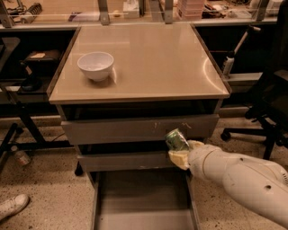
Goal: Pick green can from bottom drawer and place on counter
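Note:
The green can (176, 139) is tilted in my gripper (181, 150), which is shut on it, in front of the top drawer's lower edge and above the open bottom drawer (144, 200). My white arm (238, 179) reaches in from the lower right. The bottom drawer is pulled out and its grey tray shows nothing inside. The beige counter (148, 58) caps the cabinet above, well above the can.
A white bowl (95, 66) stands on the counter's left side. A black office chair (270, 103) is at the right. A cluttered bench (135, 9) runs along the back. A shoe (12, 206) is on the floor at lower left.

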`<state>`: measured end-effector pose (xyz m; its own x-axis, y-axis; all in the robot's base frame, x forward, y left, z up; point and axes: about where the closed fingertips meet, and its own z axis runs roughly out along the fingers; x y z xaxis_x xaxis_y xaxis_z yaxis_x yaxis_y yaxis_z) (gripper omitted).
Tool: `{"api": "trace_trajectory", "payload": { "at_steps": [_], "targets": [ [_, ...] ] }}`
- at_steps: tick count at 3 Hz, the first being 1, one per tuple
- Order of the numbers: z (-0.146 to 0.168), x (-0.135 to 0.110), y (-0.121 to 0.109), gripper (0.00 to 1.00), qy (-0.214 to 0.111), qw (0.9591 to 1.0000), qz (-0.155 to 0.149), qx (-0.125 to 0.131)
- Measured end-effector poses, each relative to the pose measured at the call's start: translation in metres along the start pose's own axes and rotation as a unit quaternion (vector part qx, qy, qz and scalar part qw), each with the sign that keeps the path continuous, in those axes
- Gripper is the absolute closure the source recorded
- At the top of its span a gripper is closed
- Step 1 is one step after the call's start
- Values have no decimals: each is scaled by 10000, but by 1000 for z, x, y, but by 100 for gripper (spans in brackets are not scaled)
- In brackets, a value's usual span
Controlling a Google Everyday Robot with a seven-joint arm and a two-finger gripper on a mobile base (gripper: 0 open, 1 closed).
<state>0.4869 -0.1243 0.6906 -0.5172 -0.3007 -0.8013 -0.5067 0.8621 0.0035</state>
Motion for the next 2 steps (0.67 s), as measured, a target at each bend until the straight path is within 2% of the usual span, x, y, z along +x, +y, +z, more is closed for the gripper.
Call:
{"api": "trace_trajectory", "payload": {
  "at_steps": [1,2],
  "targets": [
    [-8,-35,-18,100,-214,9997,-33,112],
    [-8,-35,-18,100,-214,9997,-33,112]
  ]
}}
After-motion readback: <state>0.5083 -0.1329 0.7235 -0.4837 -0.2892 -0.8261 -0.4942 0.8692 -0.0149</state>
